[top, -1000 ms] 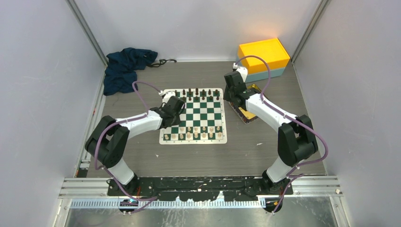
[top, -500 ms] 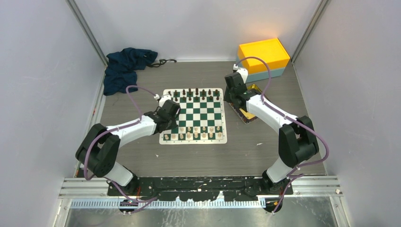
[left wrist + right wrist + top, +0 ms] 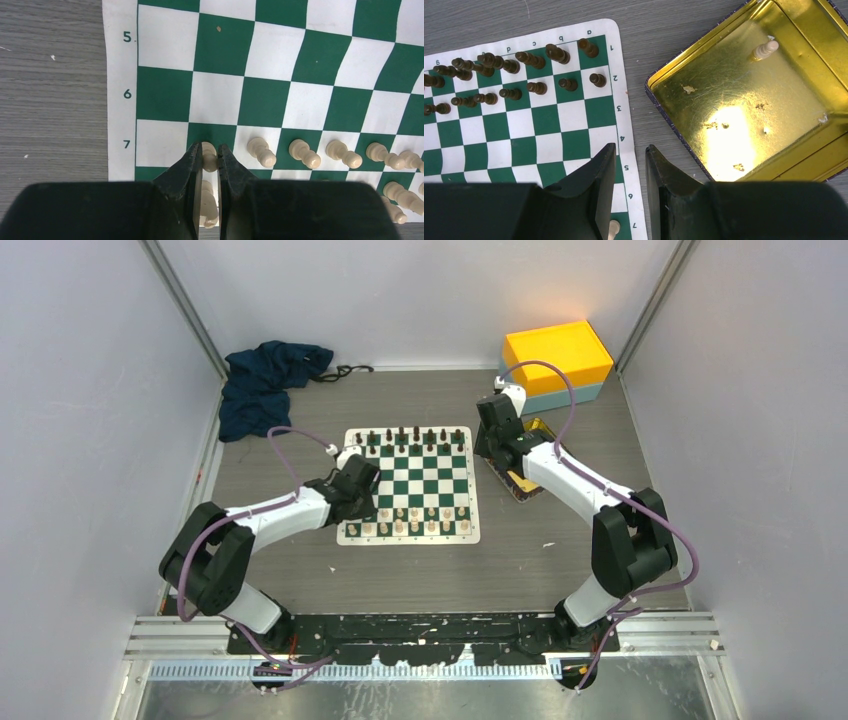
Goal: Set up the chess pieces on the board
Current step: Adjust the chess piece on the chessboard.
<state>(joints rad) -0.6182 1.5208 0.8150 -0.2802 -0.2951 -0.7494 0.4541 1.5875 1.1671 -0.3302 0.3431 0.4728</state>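
The left arm [image 3: 285,515] and right arm [image 3: 565,478] are white tubes with fat black joints. A purple cable [image 3: 541,362] loops along each one. The fingers [image 3: 182,185] are black, pointy wedges, a bit scuffed. A black base plate [image 3: 420,633] sits at 6 o'clock.

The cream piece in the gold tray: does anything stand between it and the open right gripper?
Only the gold tray's near wall lies between the right gripper and the cream piece, which sits alone near the far wall. The tray floor between holds just small flecks, so a reach from above looks free.
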